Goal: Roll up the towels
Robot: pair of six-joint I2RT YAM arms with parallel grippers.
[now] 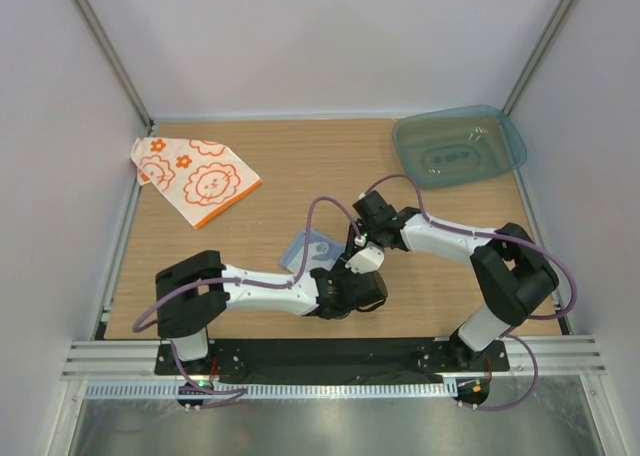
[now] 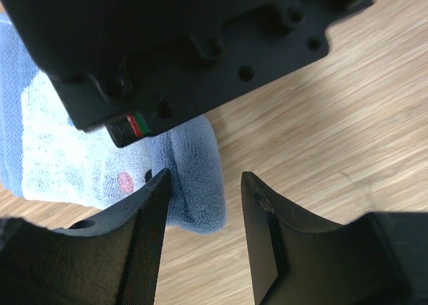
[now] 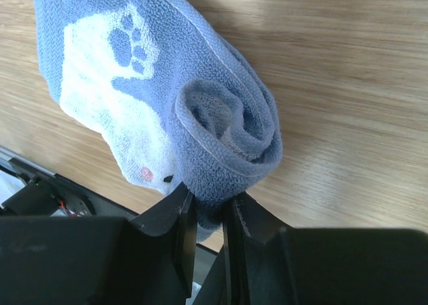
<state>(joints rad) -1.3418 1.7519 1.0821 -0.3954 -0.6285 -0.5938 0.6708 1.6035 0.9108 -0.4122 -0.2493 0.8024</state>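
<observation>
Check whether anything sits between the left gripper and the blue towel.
Nothing visible does. The left gripper has its jaws open right at the rolled end of the blue towel, one finger against the roll. The right gripper, shut on that same roll, crowds in close above it in the left wrist view.

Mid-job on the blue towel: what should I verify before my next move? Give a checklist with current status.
1. Right gripper pinching the blue towel's rolled end: ok.
2. Blue towel fully rolled: not ok, the paw-print part lies flat.
3. Left gripper open, holding nothing, at the roll's end: ok.
4. Orange-print towel rolled: not ok, it lies unrolled at the far left.
5. Teal tray clear of both arms: ok.
6. Roll tightness: cannot tell.
</observation>
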